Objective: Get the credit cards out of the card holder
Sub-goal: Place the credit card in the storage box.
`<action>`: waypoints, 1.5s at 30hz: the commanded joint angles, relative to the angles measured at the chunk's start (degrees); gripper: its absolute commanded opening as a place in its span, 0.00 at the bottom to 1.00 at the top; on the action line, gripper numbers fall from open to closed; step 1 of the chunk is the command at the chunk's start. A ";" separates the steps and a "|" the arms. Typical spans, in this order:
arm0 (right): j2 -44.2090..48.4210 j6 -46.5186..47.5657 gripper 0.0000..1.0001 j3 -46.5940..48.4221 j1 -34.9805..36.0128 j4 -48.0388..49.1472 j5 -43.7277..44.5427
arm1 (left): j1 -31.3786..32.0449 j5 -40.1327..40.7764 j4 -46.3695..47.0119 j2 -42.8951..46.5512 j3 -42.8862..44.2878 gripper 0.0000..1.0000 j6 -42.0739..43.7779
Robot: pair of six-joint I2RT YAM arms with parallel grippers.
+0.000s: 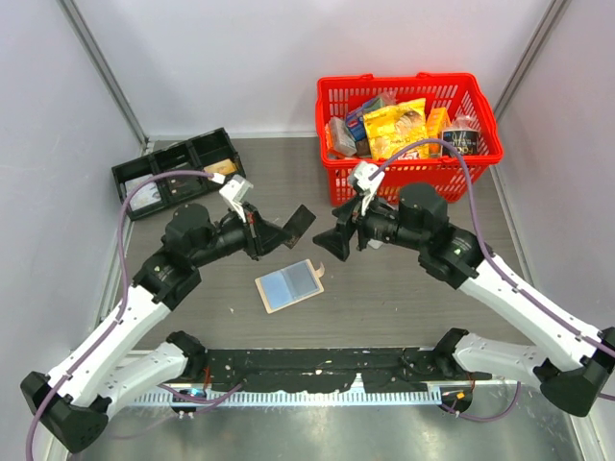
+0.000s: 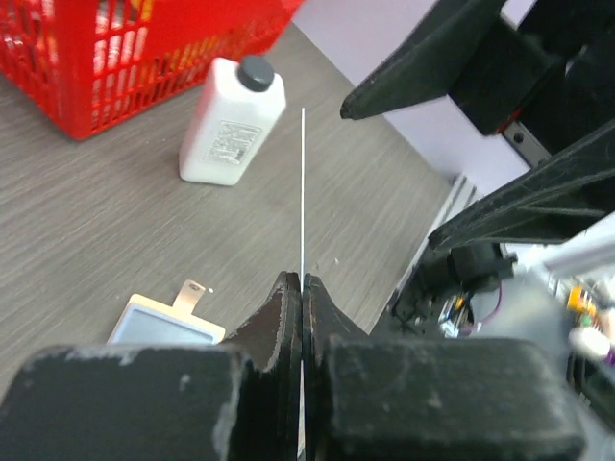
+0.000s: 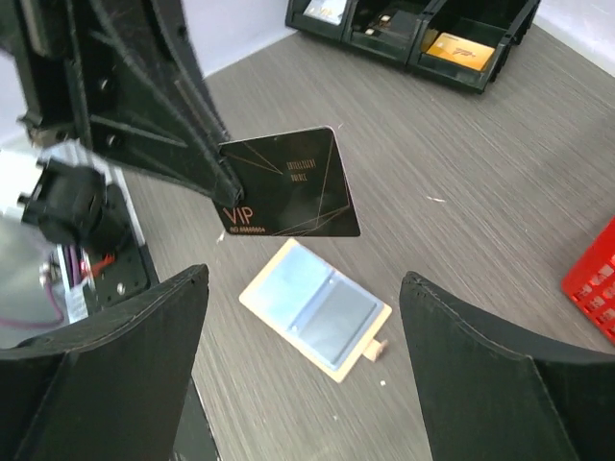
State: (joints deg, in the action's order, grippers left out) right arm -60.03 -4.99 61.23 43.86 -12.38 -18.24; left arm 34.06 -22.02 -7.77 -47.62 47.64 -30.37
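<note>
Left gripper: jaws pressed together on the card, pinching one edge of it.
Card: black with gold "VIP" print, held up in the air at the centre of the right wrist view. The left wrist view catches it edge-on only, as a thin pale line rising from the fingertips.
Right gripper: jaws spread wide with nothing between them. It faces the card from just right of it at mid-frame in the top view.
Card holder: lies flat on the table at lower centre of the top view, below and between the two grippers, and neither touches it. Its blue and grey panels face up, and the left wrist view shows its small tan tab most clearly.
Bottle: white with a dark cap, near the basket at upper left of the left wrist view; no other view shows it.
Basket: red and full of packets, at upper right of the top view.
Tray: black with three compartments, at upper left of the top view. The right wrist view best shows a gold card inside one of them.
</note>
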 commanded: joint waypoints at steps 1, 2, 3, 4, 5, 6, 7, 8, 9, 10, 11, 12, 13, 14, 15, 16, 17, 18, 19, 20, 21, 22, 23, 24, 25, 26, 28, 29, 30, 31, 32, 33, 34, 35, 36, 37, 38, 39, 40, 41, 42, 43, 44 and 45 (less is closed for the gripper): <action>2.11 11.93 0.84 5.99 -0.09 -12.56 -7.05 | -0.14 -13.56 -14.88 -2.83 7.28 0.00 16.11; 1.85 13.07 0.84 6.79 -0.09 -13.62 -8.20 | -0.05 -15.14 -16.47 -3.36 8.34 0.00 17.70; 1.41 13.52 0.83 7.93 -0.09 -15.11 -10.13 | -0.05 -16.72 -17.79 -3.97 9.57 0.00 19.45; 0.89 14.22 0.82 8.55 -0.09 -15.65 -11.02 | -0.05 -18.04 -19.20 -4.59 11.06 0.00 20.86; 0.36 14.57 0.82 9.42 -0.09 -16.53 -13.03 | -0.05 -19.10 -20.52 -5.03 12.12 0.00 22.36; -0.52 15.18 0.81 9.78 0.00 -16.71 -14.79 | -0.05 -20.33 -21.49 -5.64 13.00 0.00 23.68; -0.87 15.45 0.80 10.57 -0.09 -17.32 -15.24 | -0.05 -21.13 -22.54 -6.08 13.79 0.00 24.82; -1.75 15.98 0.80 10.92 -0.09 -17.67 -16.38 | -0.05 -21.74 -23.16 -6.43 14.32 0.00 25.88; -2.19 16.33 0.79 11.45 -0.09 -17.68 -16.91 | -0.05 -22.27 -23.69 -6.79 14.93 0.00 26.58; -3.07 16.94 0.79 11.71 -0.09 -18.02 -18.13 | -0.05 -23.23 -24.04 -7.14 15.38 0.00 27.29; -3.60 17.56 0.79 12.24 -0.09 -18.20 -18.93 | -0.05 -24.11 -24.22 -7.49 15.90 0.00 27.90; -4.39 17.74 0.78 12.51 -0.09 -18.38 -19.55 | -0.05 -24.73 -24.31 -7.84 16.34 0.00 28.17; -5.35 17.91 0.77 12.60 -0.17 -18.38 -19.90 | -0.14 -25.43 -24.57 -8.28 16.78 0.00 28.61; -5.71 18.00 0.76 12.86 -0.09 -18.38 -20.69 | -0.14 -26.05 -25.36 -8.81 17.48 0.00 29.48; -6.32 18.09 0.72 13.03 -0.09 -18.38 -21.13 | -0.05 -26.32 -26.32 -9.42 18.27 0.00 30.10; -6.76 18.00 0.69 13.30 -0.09 -18.29 -22.44 | -0.05 -26.67 -27.29 -10.03 18.80 0.00 30.11; -7.29 17.92 0.65 13.56 0.00 -18.29 -23.06 | -0.14 -27.11 -28.86 -10.39 19.42 0.00 32.19; -7.47 17.91 0.60 13.65 -0.09 -18.12 -24.37 | -0.05 -27.28 -29.84 -10.83 19.86 0.00 32.82; -7.82 17.74 0.57 13.74 0.00 -18.03 -25.52 | -0.05 -27.55 -30.46 -11.09 20.21 0.00 33.35; -7.91 17.56 0.50 13.65 -0.09 -17.68 -25.88 | -0.14 -27.72 -31.25 -11.44 20.56 0.00 33.97; -8.26 17.48 0.45 13.74 -0.17 -17.68 -26.49 | -0.05 -27.73 -31.95 -11.62 20.83 0.00 34.50; -8.17 17.47 0.38 13.83 -0.09 -17.68 -26.76 | -0.14 -27.73 -32.74 -11.80 21.09 0.00 35.11; -8.26 17.47 0.32 13.74 -0.09 -17.50 -26.93 | -0.14 -27.64 -33.53 -12.15 21.44 0.00 35.46; -8.26 17.56 0.19 13.65 -0.09 -17.59 -27.28 | -0.14 -27.64 -34.06 -12.24 21.71 0.00 35.99; -8.35 17.56 0.12 13.74 -0.09 -17.59 -27.55 | -0.05 -27.38 -34.24 -12.41 21.62 0.01 36.00; -8.35 17.39 0.01 13.39 -0.09 -17.33 -27.64 | -0.05 -27.03 -34.15 -12.33 21.53 0.03 35.73; -8.44 15.90 0.01 12.60 -0.35 -16.19 -27.55 | -0.14 -26.06 -31.88 -11.72 20.57 0.14 33.81; -8.44 15.20 0.01 12.16 -0.87 -14.62 -27.64 | -0.14 -25.27 -30.22 -11.28 19.70 0.21 32.06; -8.26 12.84 0.01 10.68 -1.83 -13.47 -27.73 | -0.05 -24.31 -27.94 -10.66 18.56 0.32 29.08; -7.91 11.16 0.01 9.62 -2.37 -9.37 -27.99 | -0.05 -22.73 -25.83 -9.61 17.50 0.38 27.49; -7.21 7.23 0.01 7.35 -3.59 -7.24 -28.16 | -0.14 -20.11 -23.11 -8.56 16.10 0.44 25.21; -6.95 5.02 0.01 6.19 -4.39 -2.17 -27.99 | -0.05 -17.56 -19.95 -7.59 14.78 0.51 23.01; -6.16 -0.14 0.01 3.48 -5.52 0.49 -27.82 | -0.14 -15.18 -16.96 -6.45 12.76 0.58 20.55; -5.98 -3.06 0.01 1.89 -6.23 6.61 -27.21 | -0.05 -12.63 -13.27 -5.57 10.83 0.64 18.00; -5.37 -7.53 0.01 -0.48 -7.02 9.28 -26.59 | -0.05 -9.13 -10.10 -4.60 9.07 0.68 14.67; -5.10 -10.10 0.01 -1.80 -7.20 15.14 -25.28 | -0.14 -6.31 -6.50 -3.72 7.05 0.72 11.42; -4.84 -14.56 0.01 -3.82 -7.55 17.63 -24.57 | -0.05 -4.19 -2.47 -2.84 4.77 0.75 8.17; -4.75 -16.43 0.01 -4.62 -7.56 21.57 -22.65 | -0.05 -0.86 2.88 -1.70 1.79 0.78 3.87; -4.40 -20.80 0.01 -6.81 -7.64 24.31 -20.63 | -0.05 1.08 7.37 -0.65 -1.20 0.80 -0.26; -4.13 -22.93 0.01 -9.18 -7.56 29.29 -19.39 | -0.05 3.10 13.07 0.23 -3.58 0.80 -3.52; -3.61 -27.04 0.01 -10.24 -7.64 31.17 -15.81 | -0.05 5.91 16.35 0.85 -6.13 0.81 -7.99; -3.25 -28.83 0.01 -12.52 -7.56 34.93 -14.03 | -0.14 7.42 20.56 1.29 -8.59 0.81 -11.17; -2.82 -32.15 0.01 -13.41 -7.56 36.27 -10.27 | -0.14 9.08 23.30 1.64 -10.35 0.81 -13.99; -2.55 -33.84 0.01 -15.16 -7.56 38.38 -8.50 | -0.05 10.49 25.85 1.82 -12.11 0.81 -16.54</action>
State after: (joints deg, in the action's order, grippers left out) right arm -65.89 -23.73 49.91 36.21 7.66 -37.41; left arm 34.06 -22.33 -2.87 -47.37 40.73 -30.15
